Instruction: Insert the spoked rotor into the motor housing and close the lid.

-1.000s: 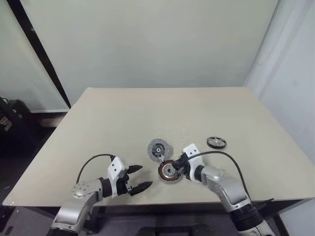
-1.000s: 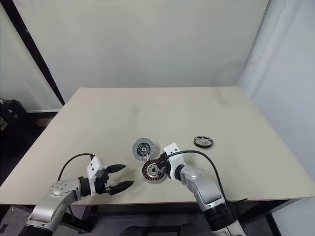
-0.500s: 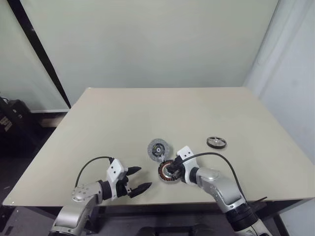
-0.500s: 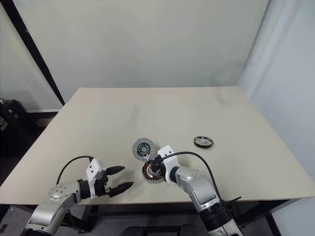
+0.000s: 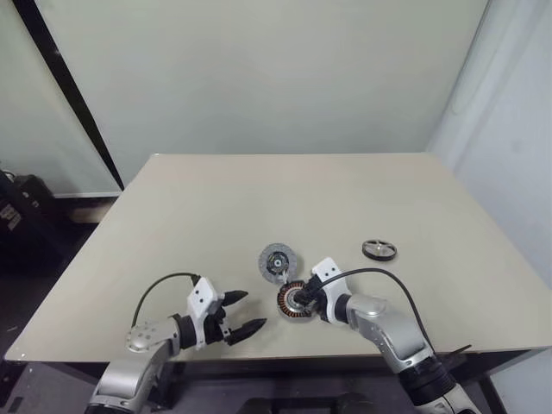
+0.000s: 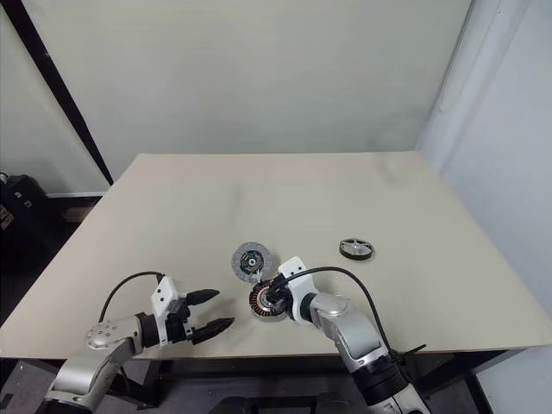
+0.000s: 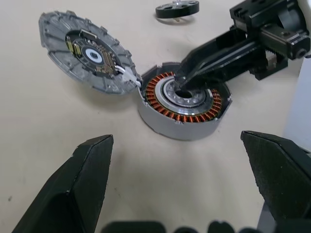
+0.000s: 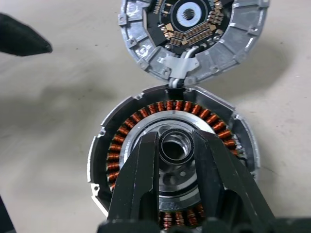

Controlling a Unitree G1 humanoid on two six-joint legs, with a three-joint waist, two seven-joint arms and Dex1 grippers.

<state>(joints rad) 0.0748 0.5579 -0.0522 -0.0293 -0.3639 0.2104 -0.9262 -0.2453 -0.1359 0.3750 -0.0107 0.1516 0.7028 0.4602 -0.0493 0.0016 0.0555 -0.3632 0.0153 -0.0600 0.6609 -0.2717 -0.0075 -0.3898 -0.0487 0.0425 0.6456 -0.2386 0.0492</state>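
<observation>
While the motor housing (image 7: 181,108) lies near the table's front edge, our right gripper (image 8: 176,162) pinches its silver hub (image 8: 175,144) between nearly closed fingers. We should steady it without tilting; lid (image 7: 86,56) touches it, spoked rotor (image 5: 379,250) well apart. Our left gripper (image 5: 242,312) waits fully spread, empty.

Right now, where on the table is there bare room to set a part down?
The far half of the beige table is bare, as is the near-right stretch beyond the dark spoked rotor. Crowded: near centre, where the grey disc lid, copper-wound silver motor housing, right gripper and open left gripper cluster.
</observation>
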